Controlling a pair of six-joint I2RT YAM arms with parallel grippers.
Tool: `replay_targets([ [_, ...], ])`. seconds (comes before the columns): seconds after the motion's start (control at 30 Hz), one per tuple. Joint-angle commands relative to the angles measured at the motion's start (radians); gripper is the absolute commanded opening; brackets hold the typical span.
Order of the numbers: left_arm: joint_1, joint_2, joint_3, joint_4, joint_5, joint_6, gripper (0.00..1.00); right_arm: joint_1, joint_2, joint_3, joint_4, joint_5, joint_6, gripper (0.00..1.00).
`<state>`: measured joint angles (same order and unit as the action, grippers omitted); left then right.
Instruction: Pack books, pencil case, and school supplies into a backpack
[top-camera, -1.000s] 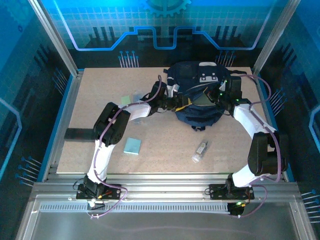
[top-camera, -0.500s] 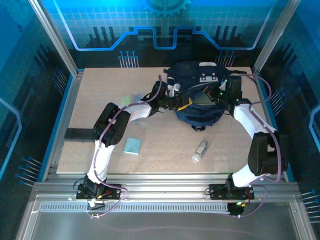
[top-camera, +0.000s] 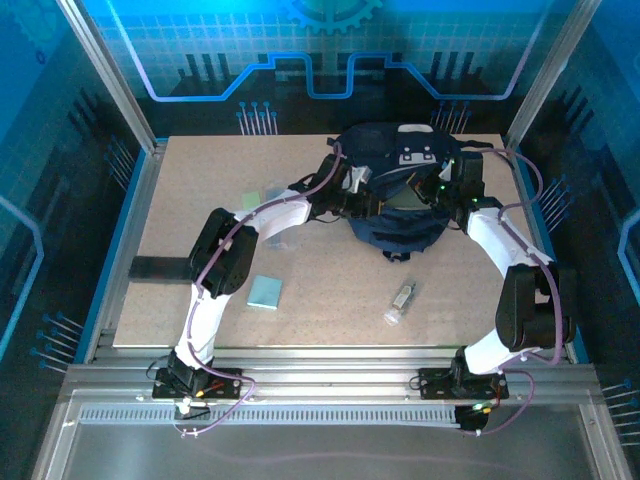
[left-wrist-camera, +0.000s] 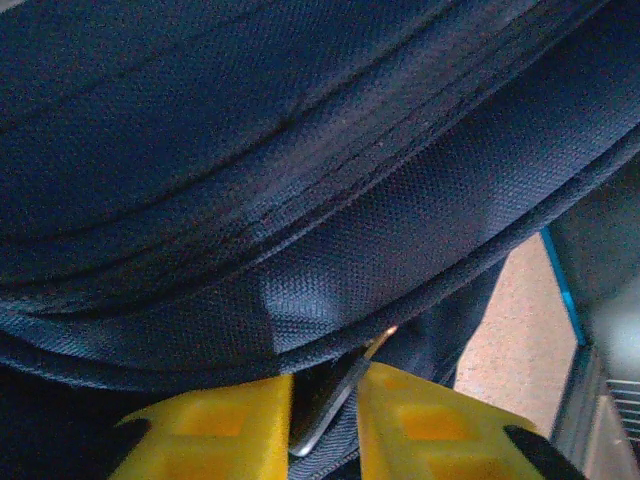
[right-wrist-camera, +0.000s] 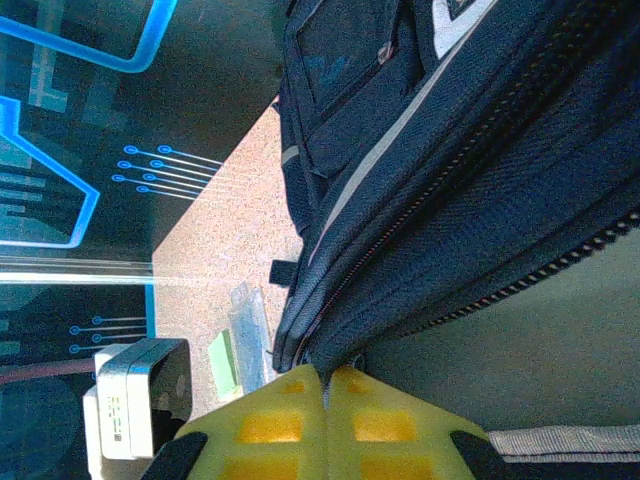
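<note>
The dark navy backpack (top-camera: 392, 215) lies at the back middle of the table with its white patch (top-camera: 417, 157) up. My left gripper (top-camera: 368, 203) is at its left edge. In the left wrist view the yellow fingers (left-wrist-camera: 235, 430) stand a narrow gap apart, shut on a thin grey metal pull (left-wrist-camera: 335, 400) and webbing. My right gripper (right-wrist-camera: 328, 372) is shut on the backpack's (right-wrist-camera: 420, 200) zipper edge at the right side. The pencil case (right-wrist-camera: 248, 325) and a pale-green block (right-wrist-camera: 222, 362) lie left of the bag. The books are hidden.
A pale teal pad (top-camera: 265, 292) lies near the front left and a clear-white tube (top-camera: 401, 301) near the front middle. A dark flat slab (top-camera: 158, 268) overhangs the table's left edge. Metal frame posts and blue walls enclose the table.
My left gripper has risen and moved right onto the backpack's edge, and its jaws have narrowed around the pull. The right gripper has stayed put.
</note>
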<state>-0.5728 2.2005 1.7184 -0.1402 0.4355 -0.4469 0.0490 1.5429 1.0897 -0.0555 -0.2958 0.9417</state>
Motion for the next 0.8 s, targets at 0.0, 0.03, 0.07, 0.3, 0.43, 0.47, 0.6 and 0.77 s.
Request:
replay_targets([
  [0.0, -0.003, 0.020, 0.060, -0.037, -0.069, 0.081, 0.17, 0.002, -0.019, -0.005, 0.017, -0.038, -0.003, 0.00],
  [0.03, -0.003, 0.018, 0.059, -0.037, -0.070, 0.086, 0.15, 0.002, -0.020, -0.005, 0.017, -0.039, -0.002, 0.00],
  [0.07, -0.003, 0.018, 0.059, -0.038, -0.070, 0.090, 0.14, 0.002, -0.021, -0.006, 0.017, -0.038, -0.003, 0.00],
  [0.3, 0.021, -0.023, 0.007, -0.051, -0.098, 0.135, 0.00, -0.011, -0.021, -0.011, 0.016, -0.041, -0.004, 0.00],
  [0.43, 0.066, -0.060, -0.031, -0.133, -0.123, 0.226, 0.00, -0.025, -0.024, -0.017, 0.014, -0.048, -0.006, 0.00],
  [0.47, 0.077, -0.069, -0.036, -0.159, -0.134, 0.250, 0.00, -0.026, -0.026, -0.018, 0.014, -0.050, -0.007, 0.00],
  [0.6, 0.114, -0.078, -0.044, -0.224, -0.144, 0.319, 0.00, -0.031, -0.031, -0.007, 0.003, -0.048, -0.016, 0.00],
  [0.77, 0.136, -0.057, -0.007, -0.307, -0.141, 0.403, 0.00, -0.036, -0.033, 0.015, -0.030, -0.043, -0.035, 0.00],
])
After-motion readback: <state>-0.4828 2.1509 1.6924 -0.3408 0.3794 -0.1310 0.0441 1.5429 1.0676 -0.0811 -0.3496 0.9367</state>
